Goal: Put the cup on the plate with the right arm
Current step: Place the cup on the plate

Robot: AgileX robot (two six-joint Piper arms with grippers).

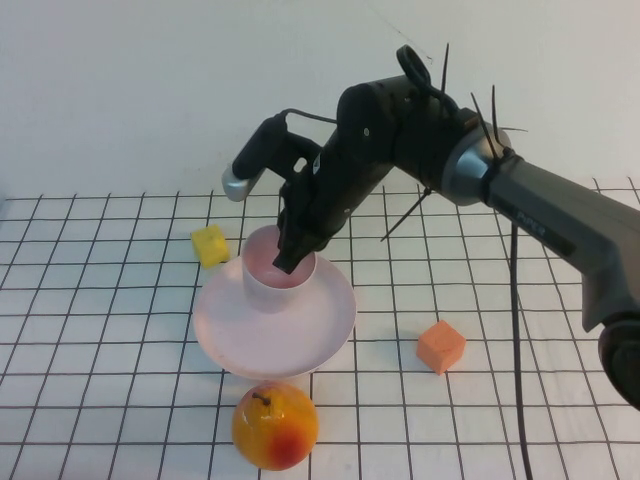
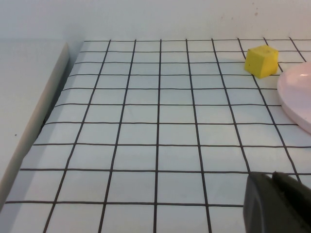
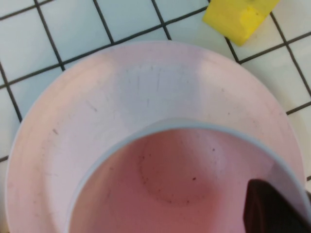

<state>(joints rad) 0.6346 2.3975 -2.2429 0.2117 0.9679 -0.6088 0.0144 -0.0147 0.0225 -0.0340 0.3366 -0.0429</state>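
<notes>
Right hand (image 1: pixel 298 245) is reached down over the cup (image 1: pixel 277 275), one finger inside the rim; it appears closed on the cup wall. Cup is held upright above the plate (image 1: pixel 275 322), toward its far side. Left hand (image 2: pixel 277 204) is held low over the tabletop (image 1: pixel 100 330), left of the plate; its grip is closed. Yellow cube (image 1: pixel 210 245) is seen just far-left of the plate, orange cube (image 1: pixel 441 346) to the right, pear-like fruit (image 1: pixel 275 425) touching the near rim.

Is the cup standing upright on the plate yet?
Not yet. The cup is held upright above the plate, mouth up and empty. The right hand grips its rim. Left hand sits apart.
</notes>
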